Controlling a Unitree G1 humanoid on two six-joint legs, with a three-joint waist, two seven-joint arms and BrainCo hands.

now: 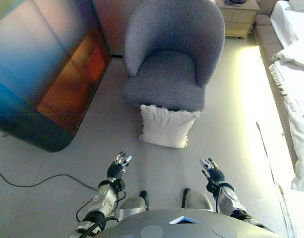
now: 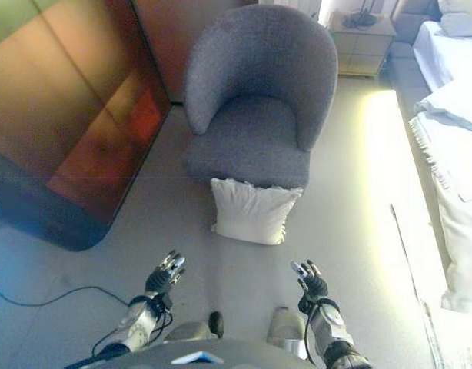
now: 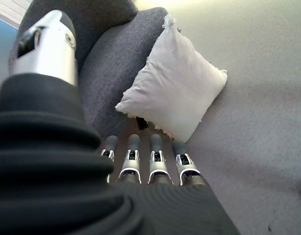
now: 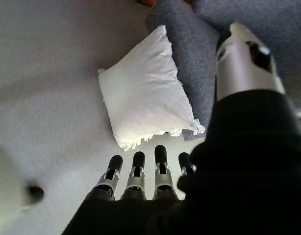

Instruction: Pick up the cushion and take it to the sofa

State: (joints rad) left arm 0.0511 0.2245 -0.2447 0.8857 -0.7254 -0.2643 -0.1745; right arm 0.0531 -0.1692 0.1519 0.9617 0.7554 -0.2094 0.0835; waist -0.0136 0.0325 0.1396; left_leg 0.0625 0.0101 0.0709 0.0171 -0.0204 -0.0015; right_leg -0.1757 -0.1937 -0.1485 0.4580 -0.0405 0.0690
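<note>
A: So where's the cushion (image 1: 168,126)?

B: We see it on the floor (image 1: 231,124), propped against the front of the grey armchair (image 1: 171,54), at 12 o'clock from us. White, frayed edges.

A: And the hands?

B: Left hand (image 1: 118,166) sits at 7 o'clock of the cushion, right hand (image 1: 212,171) at 5 o'clock. We've got both held out with straight fingers, nothing in them, well apart from the cushion.
</note>
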